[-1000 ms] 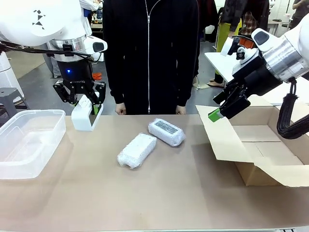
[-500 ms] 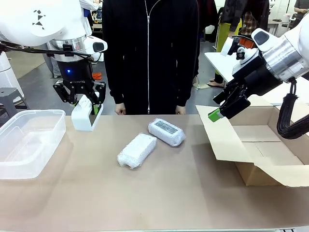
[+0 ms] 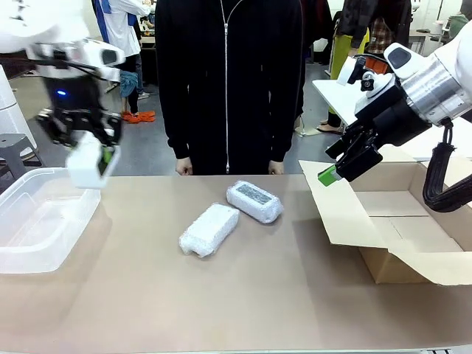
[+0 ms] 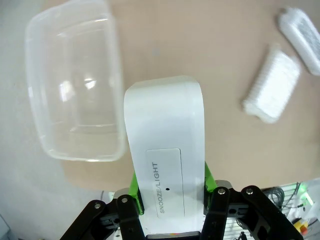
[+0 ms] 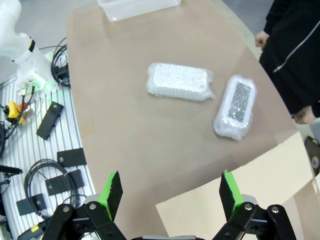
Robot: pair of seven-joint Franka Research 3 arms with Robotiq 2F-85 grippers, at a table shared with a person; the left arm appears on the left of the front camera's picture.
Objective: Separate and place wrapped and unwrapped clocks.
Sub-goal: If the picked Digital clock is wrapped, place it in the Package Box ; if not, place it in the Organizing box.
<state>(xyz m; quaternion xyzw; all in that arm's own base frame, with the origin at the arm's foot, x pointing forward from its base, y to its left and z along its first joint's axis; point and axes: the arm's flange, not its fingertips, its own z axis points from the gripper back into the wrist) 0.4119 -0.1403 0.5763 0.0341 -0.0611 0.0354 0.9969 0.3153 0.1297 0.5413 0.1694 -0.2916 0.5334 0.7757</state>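
Note:
My left gripper (image 3: 90,164) is shut on the bare white clock (image 3: 88,167), holding it in the air above the far right corner of the clear plastic tub (image 3: 44,214). In the left wrist view the clock (image 4: 166,165) shows a "SNOOZE/LIGHT" bar between the green pads, with the tub (image 4: 75,80) to the left. Two bubble-wrapped clocks lie mid-table: one (image 3: 209,228) nearer me, the other (image 3: 254,201) farther back with a dark face showing. They also appear in the right wrist view (image 5: 179,82) (image 5: 236,106). My right gripper (image 3: 338,164) hangs open over the cardboard box's flap.
An open cardboard box (image 3: 402,221) sits at the right, its flap (image 3: 341,210) lying toward the table's middle. A person in a black jacket (image 3: 228,81) stands at the far edge, hands hanging just beyond the table. Bare tabletop lies in front of the bundles.
My left arm has swung left with the bare clock, from the table's back edge to over the tub. The right arm and both bundles have not moved.

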